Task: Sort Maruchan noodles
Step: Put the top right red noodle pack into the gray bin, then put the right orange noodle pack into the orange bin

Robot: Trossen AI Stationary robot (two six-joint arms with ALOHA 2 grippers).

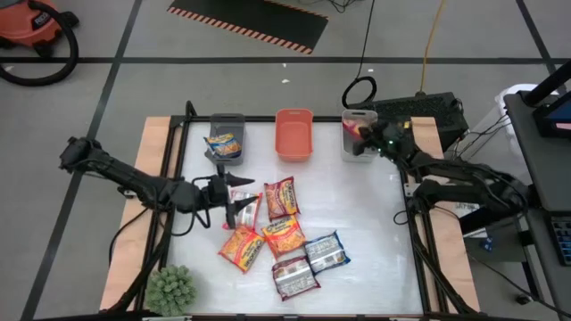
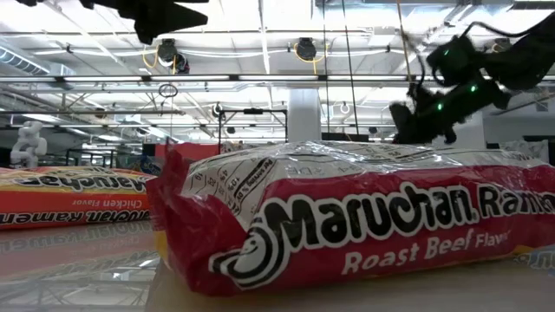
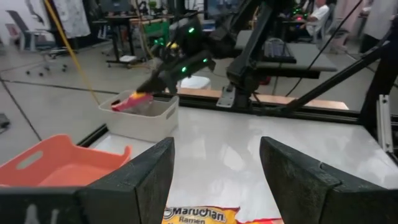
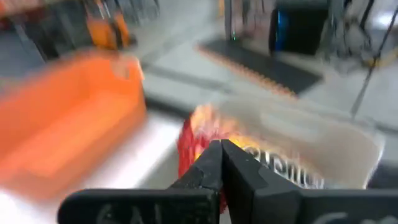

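Up at the far right corner, the right gripper [image 4: 221,152] has its fingers pressed together with nothing between them, hanging over the pale bin [image 1: 357,143], where a red roast-beef packet [image 4: 249,152] already lies. The left gripper [image 1: 234,203] hovers high over the far end of the pile with its fingers [image 3: 134,180] spread wide and empty; just beyond them shows the top edge of an orange-yellow Maruchan packet [image 3: 196,214].

Past the left gripper, the loose packets lie clustered on the white tabletop [image 1: 366,232]: a red chicken packet [image 1: 280,197] nearest the bins, two orange-yellow ones [image 1: 242,247] and [image 1: 283,235] in the middle, a blue-silver one [image 1: 326,252] and a red-silver one [image 1: 294,276] nearest the front edge, several touching or overlapping. Another packet [image 1: 222,143] sits in the grey bin [image 1: 234,119]; the orange bin [image 1: 293,134] shows none.

These packets look light, their crinkly film probably slick, and the dry noodle block inside is likely stiff but brittle. A pinch across the short width, or at a sealed end flap, should hold best; squeezing hard risks cracking the block, and overlapped neighbours may drag along.
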